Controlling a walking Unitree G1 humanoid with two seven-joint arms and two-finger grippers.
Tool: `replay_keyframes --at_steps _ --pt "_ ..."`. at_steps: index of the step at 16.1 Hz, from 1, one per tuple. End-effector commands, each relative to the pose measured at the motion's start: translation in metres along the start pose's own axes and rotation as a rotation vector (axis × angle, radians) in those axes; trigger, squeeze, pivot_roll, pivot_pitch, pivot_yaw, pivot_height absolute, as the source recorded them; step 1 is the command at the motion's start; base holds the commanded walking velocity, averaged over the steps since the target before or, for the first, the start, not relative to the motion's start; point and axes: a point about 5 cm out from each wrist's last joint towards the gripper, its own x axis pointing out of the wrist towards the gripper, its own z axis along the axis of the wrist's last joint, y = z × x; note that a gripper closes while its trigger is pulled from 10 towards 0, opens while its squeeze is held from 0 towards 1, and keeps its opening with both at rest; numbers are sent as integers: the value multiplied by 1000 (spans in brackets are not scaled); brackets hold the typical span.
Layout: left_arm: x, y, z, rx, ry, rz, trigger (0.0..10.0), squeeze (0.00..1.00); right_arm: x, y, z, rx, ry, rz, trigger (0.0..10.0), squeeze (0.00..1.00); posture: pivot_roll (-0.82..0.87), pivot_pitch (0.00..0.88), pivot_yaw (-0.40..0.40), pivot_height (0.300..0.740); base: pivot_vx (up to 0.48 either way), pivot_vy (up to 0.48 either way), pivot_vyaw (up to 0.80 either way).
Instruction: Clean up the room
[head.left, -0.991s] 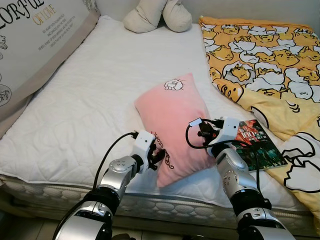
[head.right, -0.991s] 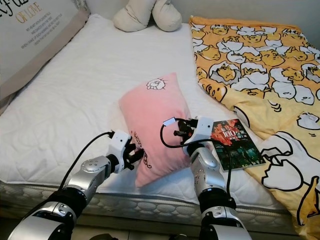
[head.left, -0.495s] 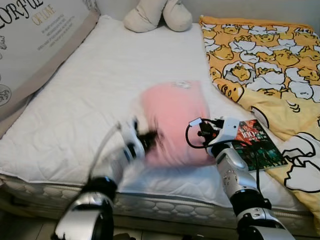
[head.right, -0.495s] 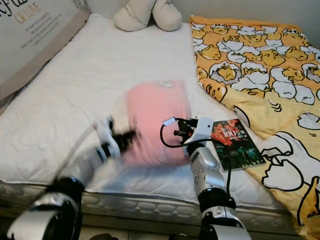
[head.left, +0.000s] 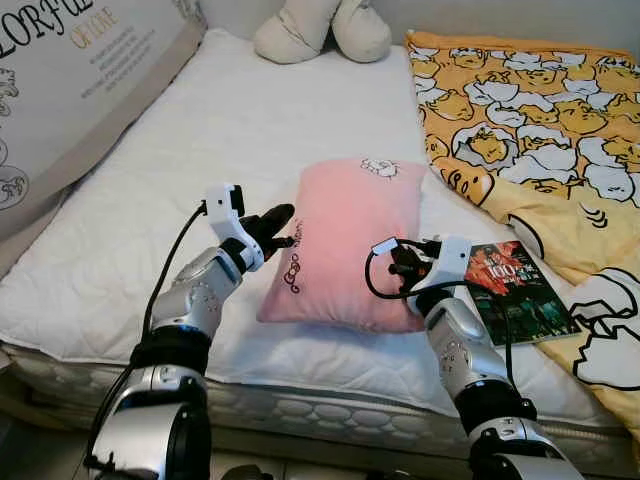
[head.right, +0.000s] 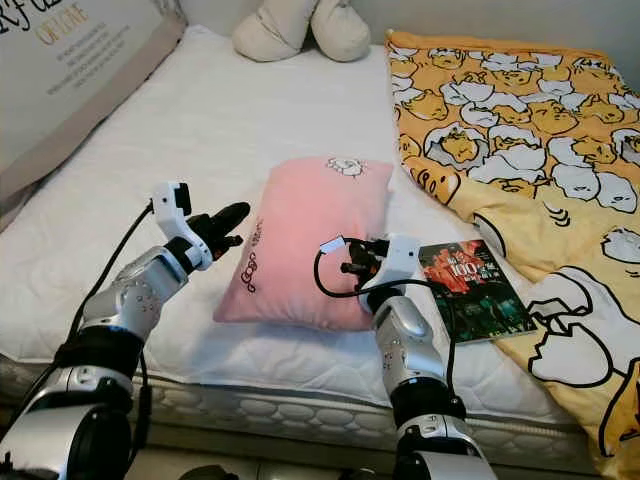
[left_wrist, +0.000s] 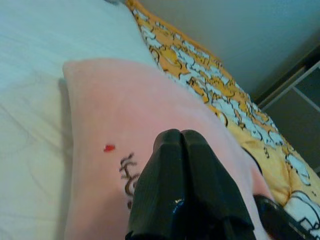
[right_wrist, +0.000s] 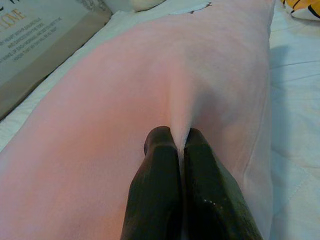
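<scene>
Pillow (head.left: 345, 240) pinched by right end effector (right_wrist: 174, 141) | left end effector (head.left: 283, 212) closed, empty | book (head.left: 515, 290) reads "100"

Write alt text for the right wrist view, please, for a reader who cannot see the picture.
The right gripper, its two black fingers closed, pinches a fold of the pink pillow, which lies on the white bed. Beyond the pillow stands a large cushion with printed letters.
</scene>
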Motion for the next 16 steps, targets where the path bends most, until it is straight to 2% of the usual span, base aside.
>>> replay_keyframes --at_steps 1,2,3,4,7,9,10,12,16 --pt "-2 -1 -3 8 26 -11 0 0 -2 -2 0 0 -4 -5 0 0 55 0 18 740 0 0 0" --pt "-4 -1 -13 50 82 3 3686 0 -2 -4 1 -2 -5 -9 0 0 53 0 18 740 0 0 0" --pt "-5 2 -18 97 115 37 10000 0 -2 -5 2 -3 -7 -12 0 0 52 0 17 740 0 0 0" --pt "-6 4 -18 116 114 55 10000 1000 -2 -6 2 -4 -8 -13 0 0 50 0 17 740 0 0 0" --pt "-5 8 -2 57 72 100 10000 1000 -3 -6 2 -7 -8 -14 0 0 49 4 17 740 0 0 0" --pt "-3 19 9 -101 84 192 10000 1000 -4 -7 0 -7 -4 -17 0 0 45 6 17 740 0 0 0" --pt "-3 21 11 -124 95 206 10000 1000 -5 -8 0 -7 -4 -18 0 0 44 7 17 740 0 0 0" --pt "-4 26 10 -116 125 228 10000 1000 -6 -8 0 -7 -4 -21 0 0 42 8 18 740 0 0 0" --pt "-6 32 -8 -114 219 283 10000 1000 -9 -8 -2 -11 -6 -22 0 0 32 26 22 740 0 0 0"
